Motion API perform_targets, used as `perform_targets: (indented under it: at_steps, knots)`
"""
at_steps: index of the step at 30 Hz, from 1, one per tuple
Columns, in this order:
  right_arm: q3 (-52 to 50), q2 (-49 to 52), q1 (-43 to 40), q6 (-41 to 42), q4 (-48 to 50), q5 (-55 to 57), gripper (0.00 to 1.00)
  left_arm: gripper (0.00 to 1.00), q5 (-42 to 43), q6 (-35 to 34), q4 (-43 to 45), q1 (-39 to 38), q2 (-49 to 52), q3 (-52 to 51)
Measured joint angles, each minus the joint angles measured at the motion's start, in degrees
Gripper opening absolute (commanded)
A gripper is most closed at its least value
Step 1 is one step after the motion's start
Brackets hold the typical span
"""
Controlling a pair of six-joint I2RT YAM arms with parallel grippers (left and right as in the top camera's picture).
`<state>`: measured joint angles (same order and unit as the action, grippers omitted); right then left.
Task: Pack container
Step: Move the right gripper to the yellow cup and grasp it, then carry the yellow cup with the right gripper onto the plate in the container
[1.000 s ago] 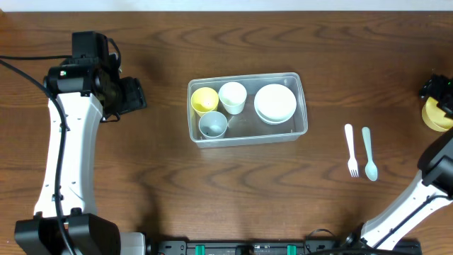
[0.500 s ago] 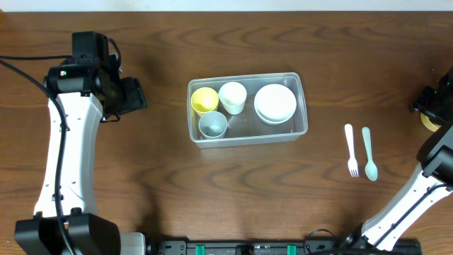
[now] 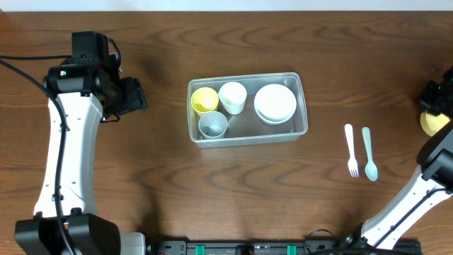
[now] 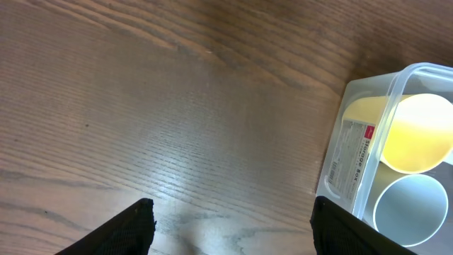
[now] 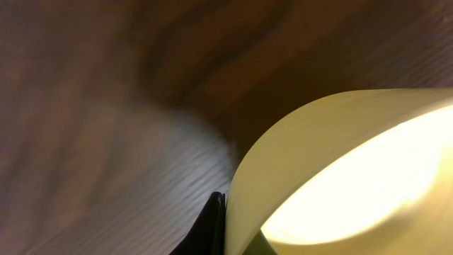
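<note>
The clear container (image 3: 248, 139) sits mid-table and holds a yellow cup (image 3: 204, 100), a white cup (image 3: 232, 96), a grey-blue cup (image 3: 213, 125) and stacked white bowls (image 3: 275, 102). A yellow bowl (image 3: 434, 123) lies at the table's far right edge. My right gripper (image 3: 433, 100) is shut on its rim. In the right wrist view one black finger (image 5: 214, 225) presses the outside of the yellow bowl's wall (image 5: 333, 177); the other finger shows inside the bowl. My left gripper (image 4: 233, 227) stands open over bare wood, left of the container (image 4: 354, 152).
A white fork (image 3: 351, 150) and a pale blue spoon (image 3: 369, 154) lie side by side on the wood between the container and the yellow bowl. The table's right edge runs just beyond the bowl.
The right gripper's jaws closed from wide open onto the yellow bowl's rim, with a small shift at the table's right edge. The left arm stayed still.
</note>
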<state>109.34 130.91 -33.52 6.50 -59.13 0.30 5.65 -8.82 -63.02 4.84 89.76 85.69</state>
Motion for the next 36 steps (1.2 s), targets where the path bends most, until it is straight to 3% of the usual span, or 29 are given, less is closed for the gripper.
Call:
perform_targets:
  at_steps: [8, 12, 17, 26, 36]
  knots:
    - [0.0, -16.06, 9.25, -1.25, -2.34, -3.82, 0.01, 0.71, -0.02, 0.0, -0.02, 0.0, 0.0, 0.0]
    - [0.17, -26.21, 20.63, -4.31, -4.07, -5.05, 0.01, 0.71, -0.02, 0.0, 0.0, 0.0, 0.0, 0.0]
    - [0.48, -31.82, 37.77, -7.98, -7.26, -4.52, 0.01, 0.71, -0.02, 0.0, -0.02, 0.0, 0.0, 0.0]
    - [0.48, -26.23, 57.2, -9.03, -11.13, -0.74, 0.01, 0.71, -0.02, 0.0, -0.42, 0.0, 0.0, 0.0]
    - [0.42, -13.86, 60.22, -7.04, -13.62, 0.42, 0.01, 0.71, 0.0, 0.0, -0.72, 0.0, 0.0, 0.0]
